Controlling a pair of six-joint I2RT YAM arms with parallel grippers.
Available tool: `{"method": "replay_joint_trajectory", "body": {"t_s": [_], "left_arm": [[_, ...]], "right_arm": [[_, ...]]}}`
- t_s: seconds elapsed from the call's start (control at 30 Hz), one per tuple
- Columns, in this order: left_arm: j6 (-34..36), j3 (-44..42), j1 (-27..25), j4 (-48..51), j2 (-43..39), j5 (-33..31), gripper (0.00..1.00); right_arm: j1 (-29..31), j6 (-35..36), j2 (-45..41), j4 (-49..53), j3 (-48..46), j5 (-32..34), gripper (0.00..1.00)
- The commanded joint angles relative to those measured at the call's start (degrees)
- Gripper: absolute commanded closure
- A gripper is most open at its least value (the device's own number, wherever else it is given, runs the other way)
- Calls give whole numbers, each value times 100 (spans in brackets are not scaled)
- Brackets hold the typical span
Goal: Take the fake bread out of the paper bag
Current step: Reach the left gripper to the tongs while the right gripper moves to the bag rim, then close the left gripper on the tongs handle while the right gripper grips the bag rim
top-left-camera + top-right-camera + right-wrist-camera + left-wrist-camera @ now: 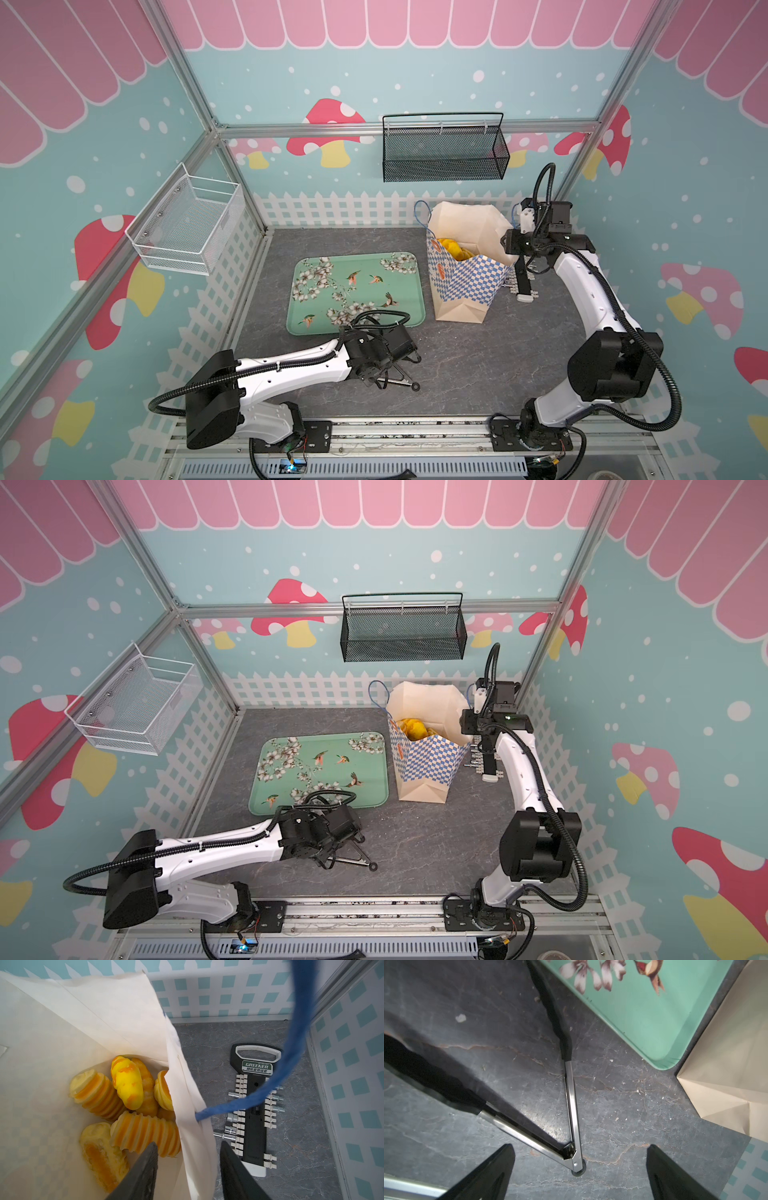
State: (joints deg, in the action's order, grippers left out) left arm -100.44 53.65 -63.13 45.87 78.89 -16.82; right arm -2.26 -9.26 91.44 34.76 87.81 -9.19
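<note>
The golden-orange toy fake bread [133,1126], ridged rolls and one smoother yellow loaf, lies heaped at the bottom of the tall cream paper bag [465,282] with the blue-and-white checkered band. The bag stands upright and open-mouthed on the dark grey marbled surface [478,365]. The right pincer [189,1144] straddles the bag's rim, one finger inside over a ridged roll and the other outside. Its jaws are part-way open with the paper wall between them (no pinch on the paper shows). A thin blue cord handle [295,1049] loops past it. Just beside the bag lies a black socket rack [254,1126]; on the bag's other side sits a mint-green flowered tray [407,286]. The left pincer [580,1146] gapes wide, holding nothing, over the hinge of black-gripped steel tongs [571,1095] lying on the surface.
</note>
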Motion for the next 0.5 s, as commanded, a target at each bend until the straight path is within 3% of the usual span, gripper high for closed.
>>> {"method": "replay_joint_trajectory", "body": {"t_s": [0.0, 0.47], "left_arm": [[-587, -31, -1, 109, 204, 347, 1], [-571, 410, -12, 335, 1047, 813, 1]], "right_arm": [[-20, -10, -25, -70, -116, -259, 49], [-20, -42, 76, -145, -174, -545, 49]]}}
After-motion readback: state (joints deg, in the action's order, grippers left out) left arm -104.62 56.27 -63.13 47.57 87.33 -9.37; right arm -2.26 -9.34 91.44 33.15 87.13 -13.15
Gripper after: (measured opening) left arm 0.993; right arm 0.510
